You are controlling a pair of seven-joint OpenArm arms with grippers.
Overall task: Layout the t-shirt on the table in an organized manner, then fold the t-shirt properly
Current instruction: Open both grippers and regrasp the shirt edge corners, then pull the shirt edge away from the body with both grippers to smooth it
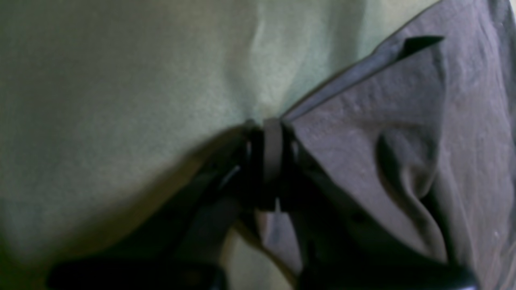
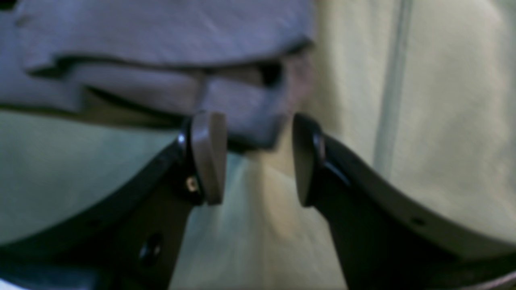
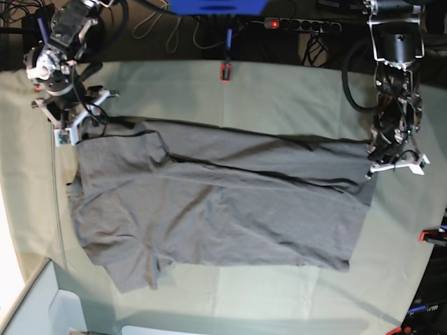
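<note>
The dark grey t-shirt [image 3: 209, 209] lies spread on the pale grey-green table [image 3: 293, 98], hem to the right, with a long fold along its far side. My left gripper [image 1: 272, 150] is shut on the shirt's edge [image 1: 403, 133]; in the base view it [image 3: 377, 165] sits at the far right hem corner. My right gripper [image 2: 256, 159] is open, and a folded shirt edge [image 2: 169, 36] reaches in between its fingertips [image 2: 207, 157]. In the base view it [image 3: 70, 131] is at the shirt's far left corner.
Red-orange clips sit at the far table edge [image 3: 225, 71] and the right edge [image 3: 433, 236]. A power strip [image 3: 300, 25] and cables lie behind the table. A white bin [image 3: 42, 310] stands at the near left corner.
</note>
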